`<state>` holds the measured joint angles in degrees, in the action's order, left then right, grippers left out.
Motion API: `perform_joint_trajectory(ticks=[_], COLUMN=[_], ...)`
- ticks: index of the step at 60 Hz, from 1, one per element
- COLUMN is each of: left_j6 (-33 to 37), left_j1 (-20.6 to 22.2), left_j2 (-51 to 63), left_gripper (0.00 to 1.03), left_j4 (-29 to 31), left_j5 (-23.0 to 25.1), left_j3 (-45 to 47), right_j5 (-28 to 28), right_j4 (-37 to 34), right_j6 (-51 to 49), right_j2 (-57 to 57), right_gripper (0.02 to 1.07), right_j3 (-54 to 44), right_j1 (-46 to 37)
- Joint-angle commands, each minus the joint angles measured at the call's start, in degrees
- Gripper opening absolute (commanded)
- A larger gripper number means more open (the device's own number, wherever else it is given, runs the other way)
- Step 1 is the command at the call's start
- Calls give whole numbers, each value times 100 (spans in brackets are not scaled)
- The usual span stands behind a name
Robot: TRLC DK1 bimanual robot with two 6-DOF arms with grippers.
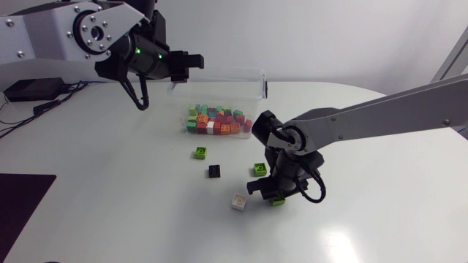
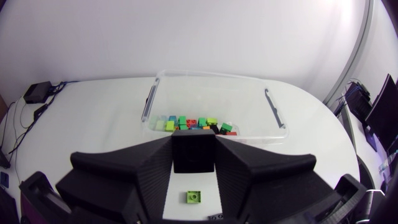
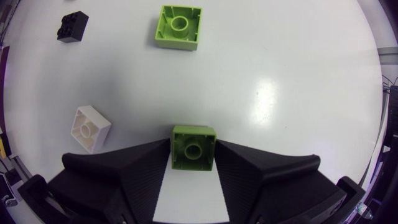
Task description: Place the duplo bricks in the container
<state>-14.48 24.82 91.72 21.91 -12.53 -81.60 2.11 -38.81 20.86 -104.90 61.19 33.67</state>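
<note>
The right gripper [image 3: 193, 144] is closed on a green brick [image 3: 193, 150], which is held between the two fingers with its hollow underside facing up, low over the table [image 1: 380, 219]. Straight ahead of this gripper, well apart from it, a second green brick [image 3: 179, 26] is seen lying flat. A small black brick [image 3: 73, 25] lies ahead and off to one side, and a white brick [image 3: 90, 128] rests just beside one finger, slightly turned. The left gripper [image 2: 193, 146] is closed on a black brick [image 2: 193, 152], clamped from both sides between the finger pads and carried high above the table. Ahead of this gripper the clear container [image 2: 211, 73] is seen, open at the top. A row of coloured bricks [image 2: 196, 123] lies inside it, along the wall nearest the gripper. Under the left gripper, short of the container, a third green brick [image 2: 193, 196] lies on the table. In the head view the two grippers are well apart, the left one being by the container.
</note>
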Motion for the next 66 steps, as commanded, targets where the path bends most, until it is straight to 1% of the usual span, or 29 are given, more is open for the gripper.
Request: perform_joint_trajectory(ticks=[1,8,11,18,30,35,44,47,48,49,51,52,55,59,61,64,66], left_j6=[130,182,218,253,253,253,367,402,437,455,472,490,525,639,683,727,727], left_j1=[-21,14,23,14,-126,-249,-416,-478,-487,-496,-496,-504,-496,-478,-478,-496,-513], left_j2=[127,258,329,671,1401,1726,2174,2324,2412,2456,2544,2588,2667,2711,2702,2631,2561], left_gripper=[24,24,24,24,24,25,29,31,33,37,46,53,68,85,88,96,98], left_j4=[-126,-328,-425,-662,-732,-741,-732,-723,-723,-715,-688,-671,-635,-592,-592,-574,-539], left_j5=[-47,-47,-47,-47,76,243,339,375,401,401,401,401,401,401,401,410,489], left_j3=[-286,-383,-427,-664,-1226,-1508,-1947,-2088,-2176,-2220,-2307,-2351,-2457,-2536,-2536,-2510,-2483], right_j5=[-9,18,141,167,202,193,193,193,193,193,193,193,193,193,193,202,202], right_j4=[-74,-66,-92,-241,-356,-320,-224,-189,-145,-127,-127,-127,-127,-127,-118,-66,-30], right_j6=[155,137,120,32,-284,-337,-399,-416,-434,-443,-443,-443,-443,-451,-478,-504,-522], right_j2=[-197,-57,93,629,1104,1235,1376,1394,1420,1438,1438,1438,1446,1446,1438,1420,1402], right_gripper=[39,32,28,28,28,28,28,28,28,28,28,28,28,28,28,28,28], right_j3=[77,-19,7,148,587,763,1000,1097,1141,1176,1273,1317,1457,1695,1800,1976,2073], right_j1=[17,8,26,17,-221,-256,-247,-247,-247,-247,-247,-256,-265,-273,-273,-282,-291])
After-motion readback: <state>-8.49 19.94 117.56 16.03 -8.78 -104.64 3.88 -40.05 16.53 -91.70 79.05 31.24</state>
